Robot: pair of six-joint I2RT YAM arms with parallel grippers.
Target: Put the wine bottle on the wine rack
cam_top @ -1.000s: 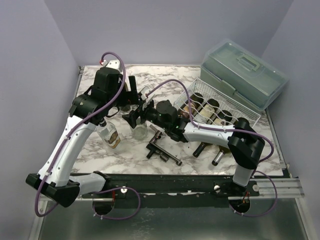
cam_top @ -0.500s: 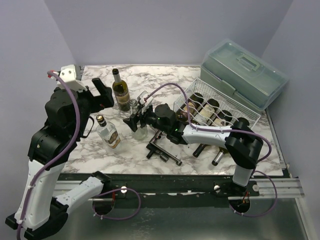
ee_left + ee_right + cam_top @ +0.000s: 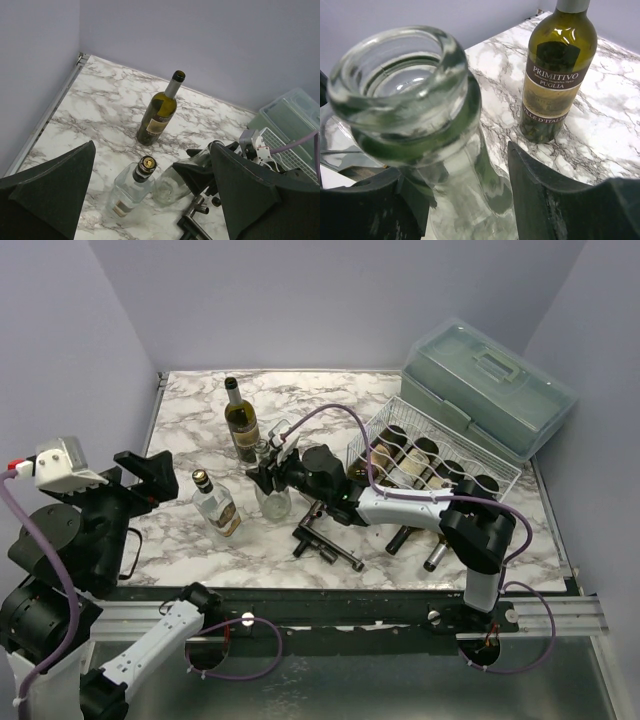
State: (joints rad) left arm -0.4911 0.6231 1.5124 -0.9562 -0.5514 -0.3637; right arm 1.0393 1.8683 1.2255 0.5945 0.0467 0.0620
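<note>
Table is crowded centre-left, with open marble at 12 and along the left edge. Clear glass bottle (image 3: 274, 502) stands near centre, slightly toward 9; can't tell if it's dead upright. Around it, all near:
- Primitivo wine bottle (image 3: 241, 430) stands upright at its 11.
- Small black-capped clear bottle (image 3: 216, 506) is at its 9.
- Black metal tool (image 3: 325, 540) lies at its 4.

Wine rack (image 3: 460, 435) sits at 2–3 o'clock, well apart from the clear bottle, with dark bottles in its cradles. Lidded plastic box (image 3: 490, 380) is just behind it, and the racked bottles' necks stick out at its near edge.

Right arm stretches low and leftward across the table. Right gripper (image 3: 266, 476) straddles the clear bottle's neck below the lip, jaws part open, clamped on it. Left arm is raised off the 8 o'clock corner. Left gripper (image 3: 151, 150) is spread wide, empty, and looks down at the bottles.
</note>
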